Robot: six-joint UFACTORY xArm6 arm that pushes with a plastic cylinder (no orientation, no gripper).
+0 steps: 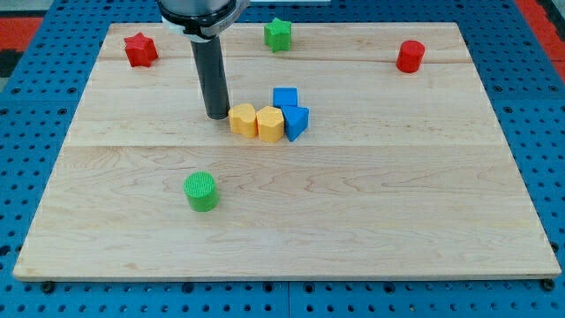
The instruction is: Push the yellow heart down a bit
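The yellow heart (242,117) lies near the middle of the wooden board (353,212). It touches a second yellow block (270,124), a hexagon-like shape, on its right. My tip (217,116) stands right at the heart's left side, touching it or nearly so. The dark rod rises from the tip towards the view's top. A blue cube (284,96) and another blue block (297,121) press against the right yellow block.
A red star (139,49) sits at the top left, a green star (278,34) at the top middle, and a red cylinder (410,56) at the top right. A green cylinder (201,191) stands at the lower left.
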